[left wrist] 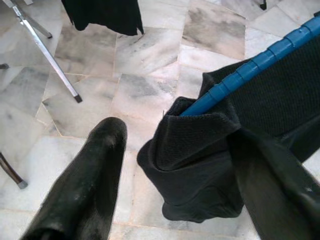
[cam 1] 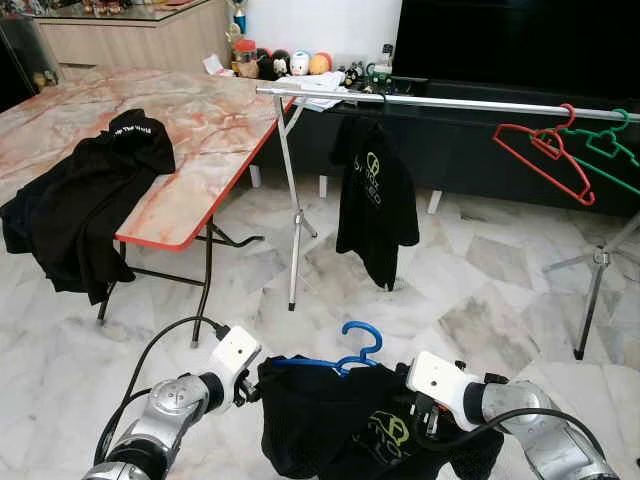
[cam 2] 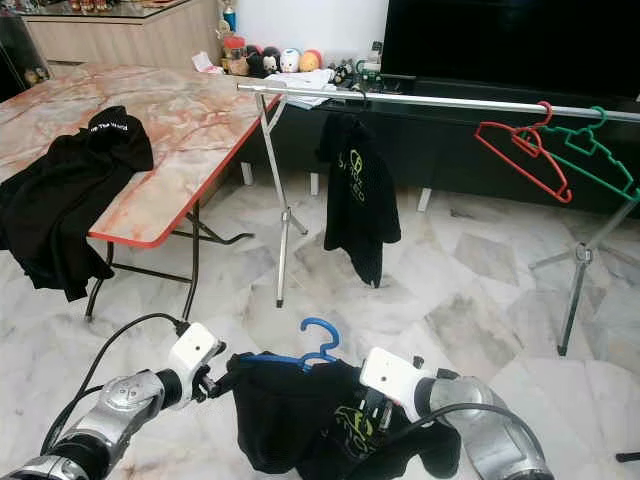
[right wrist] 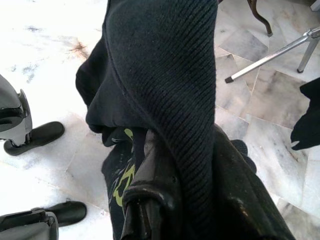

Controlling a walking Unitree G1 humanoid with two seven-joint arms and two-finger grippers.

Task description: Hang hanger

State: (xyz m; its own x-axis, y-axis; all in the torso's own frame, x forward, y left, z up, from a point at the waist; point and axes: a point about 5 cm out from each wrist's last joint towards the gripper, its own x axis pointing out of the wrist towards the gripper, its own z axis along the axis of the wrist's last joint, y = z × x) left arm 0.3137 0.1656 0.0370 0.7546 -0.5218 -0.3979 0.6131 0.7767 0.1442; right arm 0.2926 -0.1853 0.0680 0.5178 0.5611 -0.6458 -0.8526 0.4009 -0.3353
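Both end effectors are low in front of me, carrying one load between them. My right end effector [right wrist: 165, 200] has the black shirt [cam 1: 340, 420] draped thick over its fingers; from the wrist view the cloth hides the tips, so I cannot tell how far they are parted, though the garment plainly rests on them. My left end effector [left wrist: 175, 165] stands wide, one finger clear of the cloth and the other lying against the shirt's shoulder, where the blue hanger [cam 1: 355, 352] arm pokes out of the fabric. I judge it is steadying rather than gripping.

The hanger is only partly inside the shirt: its hook stands up free above the collar, between my two wrists. So the dressing step is still under way.

What is left is getting the hanger's left arm into the shirt, then the hanging itself. The rail [cam 1: 440, 101] runs across the room well above and well beyond my hands, on its metal stand [cam 1: 296, 215]. One black shirt with a logo [cam 1: 374, 195] already hangs there, and further along a red hanger [cam 1: 545, 152] and a green hanger [cam 1: 610, 150] hang bare. I still need to walk closer, raise the load, and catch the blue hook over the rail in the open stretch between them.

More dark clothing [cam 1: 85, 195] lies on the marble-patterned surface [cam 1: 215, 125] to my left, probably later work.
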